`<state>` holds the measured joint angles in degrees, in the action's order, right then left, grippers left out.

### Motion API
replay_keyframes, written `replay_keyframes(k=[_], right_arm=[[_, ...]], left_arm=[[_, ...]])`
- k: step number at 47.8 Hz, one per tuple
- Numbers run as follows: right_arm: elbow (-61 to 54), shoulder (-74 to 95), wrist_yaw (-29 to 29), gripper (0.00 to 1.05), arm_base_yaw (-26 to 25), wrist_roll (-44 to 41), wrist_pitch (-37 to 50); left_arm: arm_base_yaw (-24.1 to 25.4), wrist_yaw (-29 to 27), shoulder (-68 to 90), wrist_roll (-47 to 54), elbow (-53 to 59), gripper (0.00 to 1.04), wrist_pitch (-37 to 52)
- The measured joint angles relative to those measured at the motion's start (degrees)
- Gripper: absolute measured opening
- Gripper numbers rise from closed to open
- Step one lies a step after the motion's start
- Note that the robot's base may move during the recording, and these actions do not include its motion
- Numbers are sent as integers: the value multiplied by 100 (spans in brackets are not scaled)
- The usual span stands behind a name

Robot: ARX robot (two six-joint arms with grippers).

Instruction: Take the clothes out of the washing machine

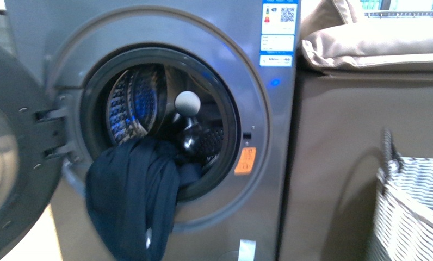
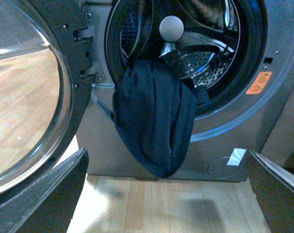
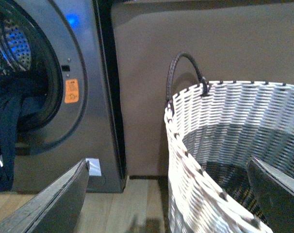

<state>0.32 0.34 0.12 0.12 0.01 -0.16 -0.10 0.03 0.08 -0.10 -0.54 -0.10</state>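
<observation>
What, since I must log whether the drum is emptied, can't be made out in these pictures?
Drum floor, front view: hidden by the clothes draped over the rim; more garments cannot be ruled out.
Basket bottom, right wrist view: cut off by the picture's edge.
Label text, front view: too small and blurred.

We record the left pincer point(image 2: 166, 151) as two flat, dark grey fingers point(image 2: 45, 194) tapering to thin pale edges. The right pincer point(image 3: 169, 159) shows the same dark, smooth-faced, wedge-shaped fingers point(image 3: 50, 204).

The clothes point(image 1: 130, 196) are dark navy, the washing machine point(image 1: 149, 27) is metallic grey, the basket point(image 3: 210, 126) is woven white and grey.
</observation>
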Motion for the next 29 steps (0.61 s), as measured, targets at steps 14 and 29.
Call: replay_keyframes(k=[14, 29], right_arm=[[0, -9, -2, 97, 0, 0, 0], [0, -9, -2, 97, 0, 0, 0]], left_arm=[[0, -2, -7, 0, 0, 98, 0], [37, 116, 20, -81, 0, 98, -15]])
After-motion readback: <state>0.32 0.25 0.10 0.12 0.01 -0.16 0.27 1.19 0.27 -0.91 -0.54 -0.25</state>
